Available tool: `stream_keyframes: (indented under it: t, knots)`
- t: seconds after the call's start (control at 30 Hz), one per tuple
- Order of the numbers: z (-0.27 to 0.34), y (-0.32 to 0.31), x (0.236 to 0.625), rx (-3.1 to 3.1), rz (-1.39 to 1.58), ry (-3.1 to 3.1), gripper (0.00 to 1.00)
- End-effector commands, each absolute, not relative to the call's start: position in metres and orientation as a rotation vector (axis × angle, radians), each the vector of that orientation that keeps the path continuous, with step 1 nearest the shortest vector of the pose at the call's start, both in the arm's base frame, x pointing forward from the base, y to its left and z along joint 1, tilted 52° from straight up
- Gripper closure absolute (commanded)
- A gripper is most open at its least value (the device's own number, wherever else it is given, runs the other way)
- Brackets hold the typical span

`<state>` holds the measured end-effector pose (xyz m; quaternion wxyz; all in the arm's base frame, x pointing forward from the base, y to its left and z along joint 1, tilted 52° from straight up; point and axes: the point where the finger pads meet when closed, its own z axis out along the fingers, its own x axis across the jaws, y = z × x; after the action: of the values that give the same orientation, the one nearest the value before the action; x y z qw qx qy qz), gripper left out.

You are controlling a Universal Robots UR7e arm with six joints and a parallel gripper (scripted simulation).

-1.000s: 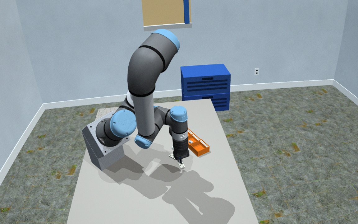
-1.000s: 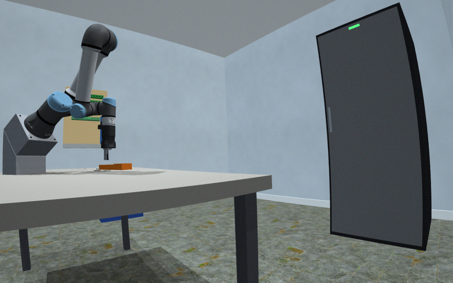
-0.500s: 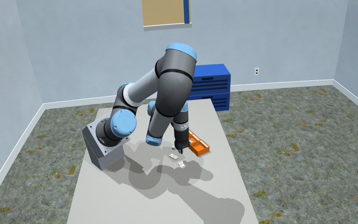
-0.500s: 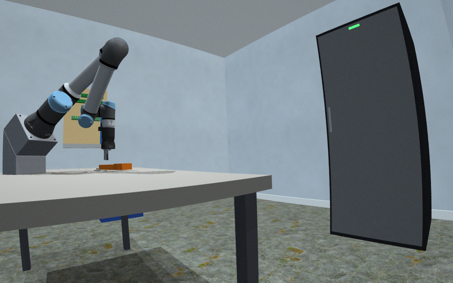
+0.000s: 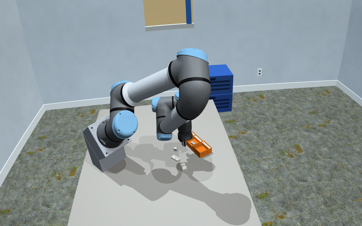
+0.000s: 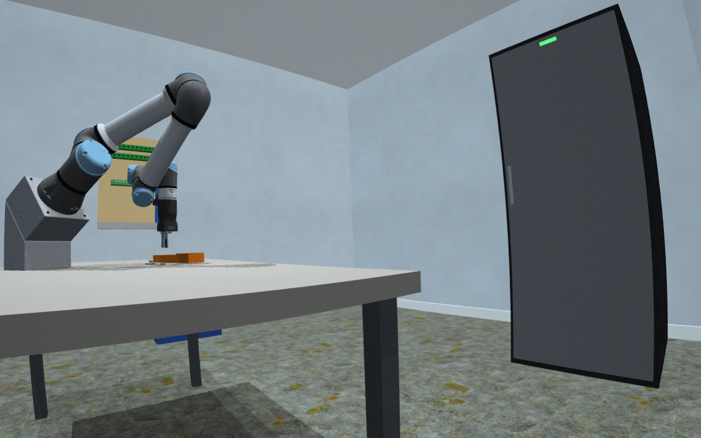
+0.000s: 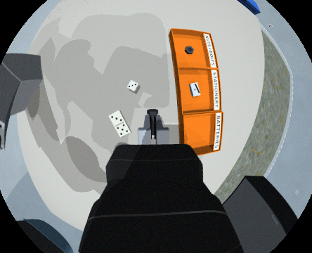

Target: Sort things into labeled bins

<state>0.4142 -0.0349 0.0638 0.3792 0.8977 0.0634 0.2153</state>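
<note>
An orange three-part bin [image 5: 202,153] [image 6: 179,257] [image 7: 178,92] stands on the table, labelled NUTS+BOLTS [image 7: 209,50], STATIONERY [image 7: 215,89] and BATTERIES [image 7: 218,131]. A dark nut [image 7: 189,49] lies in the first part. A small white piece [image 7: 195,89] [image 5: 192,142] lies in the middle part. The batteries part looks empty. My gripper [image 5: 183,145] [image 6: 163,238] [image 7: 152,122] hangs above the table just beside the bin. It is shut on a small dark thing at its fingertips; I cannot tell its kind. A white die [image 5: 174,148] [image 7: 133,86] and two dominoes [image 5: 175,158] [image 5: 183,166] [image 7: 119,123] lie on the table.
The arm's grey base block [image 5: 103,151] [image 6: 31,229] stands on the table to the left. A blue cabinet [image 5: 220,87] stands behind the table's far edge. A tall dark cabinet [image 6: 576,207] stands on the floor apart from the table.
</note>
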Motion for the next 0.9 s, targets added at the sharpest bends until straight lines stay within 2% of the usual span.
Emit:
stream_keyframes:
  t: [0.0, 0.87]
  knots:
    - [0.049, -0.013, 0.431, 2.286, 0.542, 0.141, 1.00]
    - [-0.011, 0.080, 0.490, 2.260, 0.478, 0.280, 1.00]
